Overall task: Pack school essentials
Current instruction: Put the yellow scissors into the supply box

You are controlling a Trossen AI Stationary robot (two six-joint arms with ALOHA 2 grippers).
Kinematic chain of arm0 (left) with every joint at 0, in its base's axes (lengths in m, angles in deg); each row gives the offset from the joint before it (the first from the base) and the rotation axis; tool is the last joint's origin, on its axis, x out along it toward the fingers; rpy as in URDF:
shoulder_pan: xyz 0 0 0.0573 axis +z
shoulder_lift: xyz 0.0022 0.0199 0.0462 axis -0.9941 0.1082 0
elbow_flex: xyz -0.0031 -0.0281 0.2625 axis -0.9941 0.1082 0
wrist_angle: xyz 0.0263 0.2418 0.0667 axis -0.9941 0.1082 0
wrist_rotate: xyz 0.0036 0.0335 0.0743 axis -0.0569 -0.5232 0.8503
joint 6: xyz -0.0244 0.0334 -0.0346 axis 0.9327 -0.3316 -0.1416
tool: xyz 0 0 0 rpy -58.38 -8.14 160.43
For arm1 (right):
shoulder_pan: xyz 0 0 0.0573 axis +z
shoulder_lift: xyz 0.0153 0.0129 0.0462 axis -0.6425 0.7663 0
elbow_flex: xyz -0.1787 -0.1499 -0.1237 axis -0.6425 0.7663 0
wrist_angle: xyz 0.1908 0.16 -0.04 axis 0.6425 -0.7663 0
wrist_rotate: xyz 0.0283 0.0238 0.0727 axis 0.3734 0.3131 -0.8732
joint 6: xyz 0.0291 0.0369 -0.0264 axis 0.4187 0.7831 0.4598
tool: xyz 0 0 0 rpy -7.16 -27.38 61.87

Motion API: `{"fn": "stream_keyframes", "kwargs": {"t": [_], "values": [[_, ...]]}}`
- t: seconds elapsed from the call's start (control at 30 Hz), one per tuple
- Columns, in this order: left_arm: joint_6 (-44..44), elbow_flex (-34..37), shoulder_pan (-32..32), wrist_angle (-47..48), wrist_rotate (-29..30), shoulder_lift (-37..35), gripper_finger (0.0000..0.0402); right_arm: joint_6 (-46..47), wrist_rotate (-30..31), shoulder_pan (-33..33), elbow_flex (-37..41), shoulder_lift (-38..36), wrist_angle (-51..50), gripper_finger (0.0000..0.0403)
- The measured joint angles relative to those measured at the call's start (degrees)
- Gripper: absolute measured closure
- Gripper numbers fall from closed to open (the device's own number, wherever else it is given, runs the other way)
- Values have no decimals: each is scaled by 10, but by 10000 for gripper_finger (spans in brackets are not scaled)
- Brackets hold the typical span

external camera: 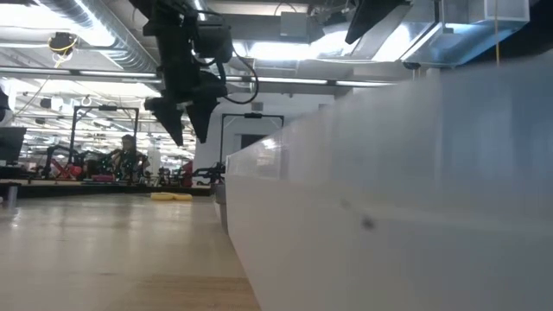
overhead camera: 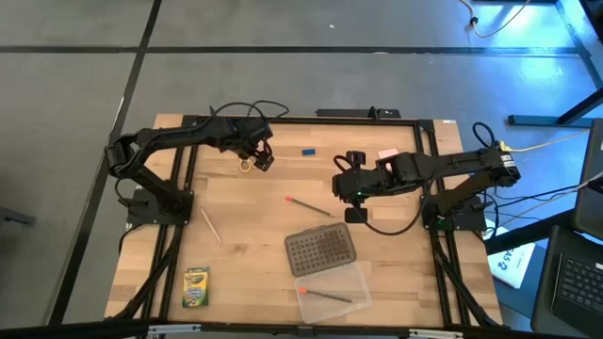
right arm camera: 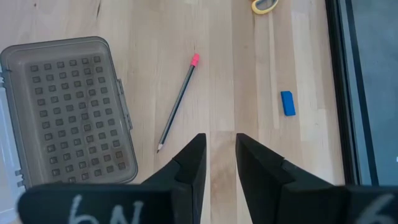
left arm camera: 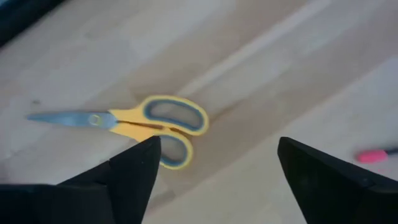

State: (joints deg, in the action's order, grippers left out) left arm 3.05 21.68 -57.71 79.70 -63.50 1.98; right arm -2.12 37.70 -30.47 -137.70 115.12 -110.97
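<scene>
Both fingers of the left gripper [left arm camera: 214, 168] stand wide apart and hold nothing. They hang over the yellow-handled scissors [left arm camera: 134, 121], which lie flat on the wooden table [overhead camera: 254, 226]; one finger [left arm camera: 134, 168] is in line with the edge of the lower handle ring, but still high above it. A pencil's pink end [left arm camera: 373, 155] shows off beyond the other finger.

On the right gripper [right arm camera: 219, 158], the fingers are close together with only a thin gap, and nothing is between them. They are up in the air over bare wood. Past their tips lies a dark pencil [right arm camera: 177, 102] with a pink end. Off to one side of it is the tiny blue eraser [right arm camera: 287, 102], and to the other side the grey dotted lid [right arm camera: 68, 112] of the clear case.

From above, the table is pale wood inside a black frame, on a grey floor. Well away from both grippers are the green-yellow crayon box [overhead camera: 195, 287], a pale pencil [overhead camera: 211, 226] and a pencil lying in the open clear case [overhead camera: 332, 290]. At table height, a big room with ceiling lights shows behind.
</scene>
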Motion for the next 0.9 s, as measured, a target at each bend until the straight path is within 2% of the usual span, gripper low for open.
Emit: {"fn": "stream_keyframes", "kwargs": {"t": [0.1,0.27,0.47,0.73,0.9], "values": [[35,0,-4,-29,1,0,94,-1,0,0,0,0,0,313],[16,0,-8,-28,-7,0,92,-1,0,0,0,0,0,313],[22,0,-7,-41,67,0,97,-1,0,0,0,0,0,313],[-12,0,0,-38,37,2,97,-1,0,0,0,0,0,313],[-41,0,21,-28,24,36,113,-1,0,0,0,0,0,313]]}}
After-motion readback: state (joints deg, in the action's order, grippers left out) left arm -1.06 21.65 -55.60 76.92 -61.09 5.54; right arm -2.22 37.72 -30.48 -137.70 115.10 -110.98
